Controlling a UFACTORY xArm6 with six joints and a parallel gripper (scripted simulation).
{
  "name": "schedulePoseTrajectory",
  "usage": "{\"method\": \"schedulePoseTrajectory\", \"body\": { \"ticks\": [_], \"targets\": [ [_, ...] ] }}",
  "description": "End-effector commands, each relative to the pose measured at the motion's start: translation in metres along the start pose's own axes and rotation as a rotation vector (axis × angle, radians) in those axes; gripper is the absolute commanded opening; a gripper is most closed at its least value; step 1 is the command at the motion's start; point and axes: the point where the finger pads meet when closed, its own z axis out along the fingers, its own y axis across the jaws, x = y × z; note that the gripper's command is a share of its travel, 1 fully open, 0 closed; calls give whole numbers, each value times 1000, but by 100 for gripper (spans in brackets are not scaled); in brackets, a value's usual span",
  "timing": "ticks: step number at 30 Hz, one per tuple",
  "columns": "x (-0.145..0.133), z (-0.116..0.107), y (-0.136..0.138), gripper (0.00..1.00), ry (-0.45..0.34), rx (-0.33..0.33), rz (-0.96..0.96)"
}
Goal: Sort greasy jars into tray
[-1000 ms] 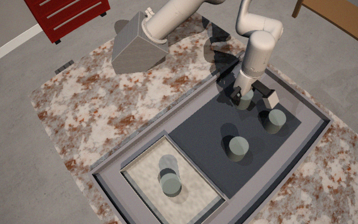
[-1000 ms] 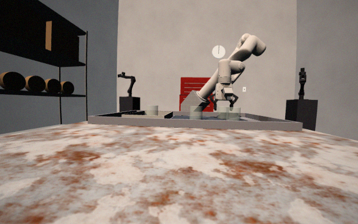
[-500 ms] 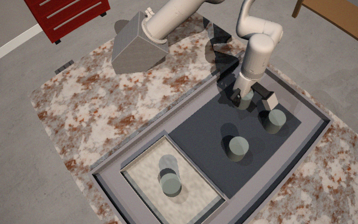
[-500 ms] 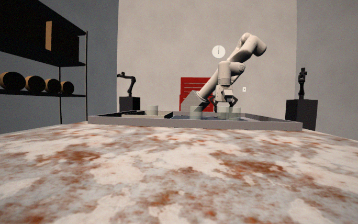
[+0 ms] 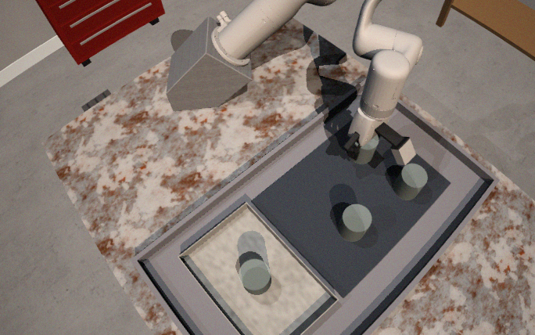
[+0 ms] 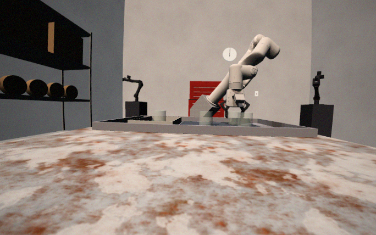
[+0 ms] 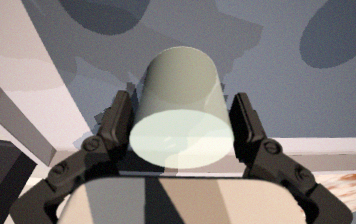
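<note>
No writing shows on any jar. The arm reaches steeply down at the mat's (image 5: 315, 205) far corner, its gripper (image 7: 182, 127) spread around a jar (image 7: 181, 115), pinching nothing.

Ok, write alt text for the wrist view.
A pale glass jar stands mouth down on the dark drying mat, between the two black fingers of the open gripper, which holds nothing yet. Soft round shadows fall on the mat behind it.
</note>
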Motion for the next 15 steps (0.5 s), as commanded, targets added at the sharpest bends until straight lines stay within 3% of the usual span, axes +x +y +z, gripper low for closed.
{"method": "schedulePoseTrajectory", "body": {
  "ticks": [1, 15],
  "targets": [
    [1, 0, 0, 91, 2, 0, -1],
    [1, 0, 0, 88, 2, 0, -1]
  ]
}}
